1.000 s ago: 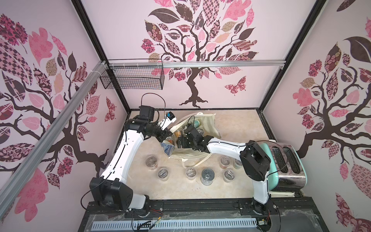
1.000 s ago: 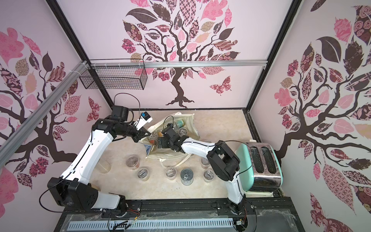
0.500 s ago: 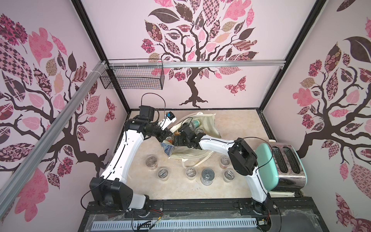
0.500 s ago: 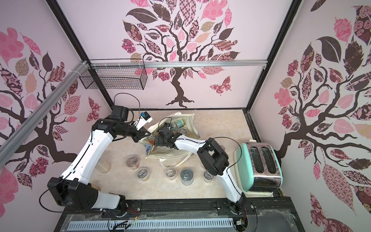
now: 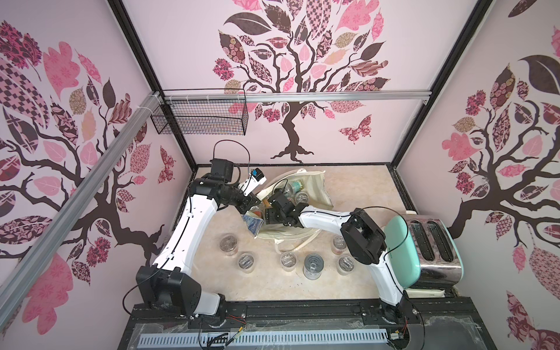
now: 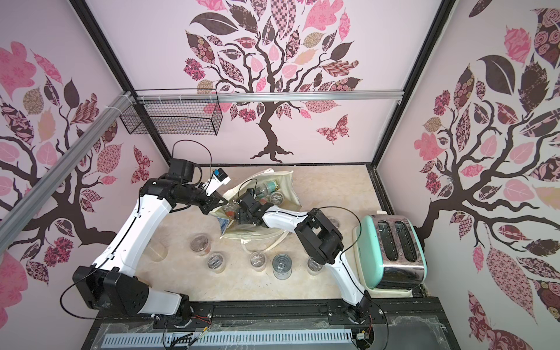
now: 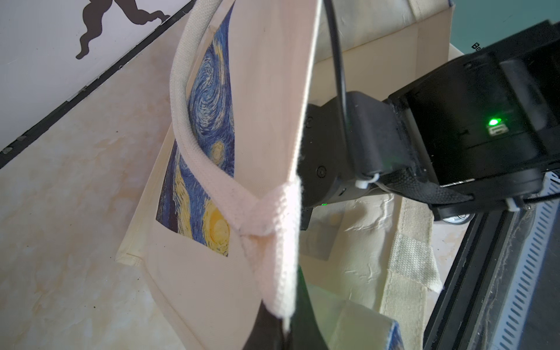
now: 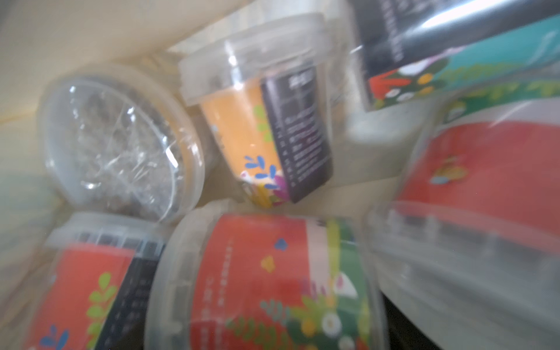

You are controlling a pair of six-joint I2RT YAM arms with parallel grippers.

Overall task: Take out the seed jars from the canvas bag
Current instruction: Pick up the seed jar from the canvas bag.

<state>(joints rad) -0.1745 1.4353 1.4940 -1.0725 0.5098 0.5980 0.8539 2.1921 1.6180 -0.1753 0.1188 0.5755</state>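
Note:
The canvas bag [image 5: 315,188] [image 6: 285,181] lies on the table with its mouth held up. My left gripper [image 5: 253,203] [image 7: 286,333] is shut on the bag's rim where the white handle [image 7: 272,242] is sewn on. My right gripper [image 5: 268,212] [image 6: 239,216] reaches inside the bag, and its fingers show only at the bottom of its wrist view. Close in front of it lie several seed jars: a red-labelled one [image 8: 272,281] fills the near view, beside an orange-labelled one [image 8: 257,121] and a clear lid [image 8: 121,145]. More seed jars [image 5: 246,261] [image 6: 258,259] stand on the table.
A tin can [image 5: 313,266] stands among the jars in front of the bag. A mint toaster [image 5: 430,251] sits at the right edge, close to my right arm's elbow. A wire basket [image 5: 200,118] hangs on the back wall.
My right arm has pushed its gripper to the left, deeper into the bag's mouth and nearer the left gripper. The left arm has held still with the bag's rim.

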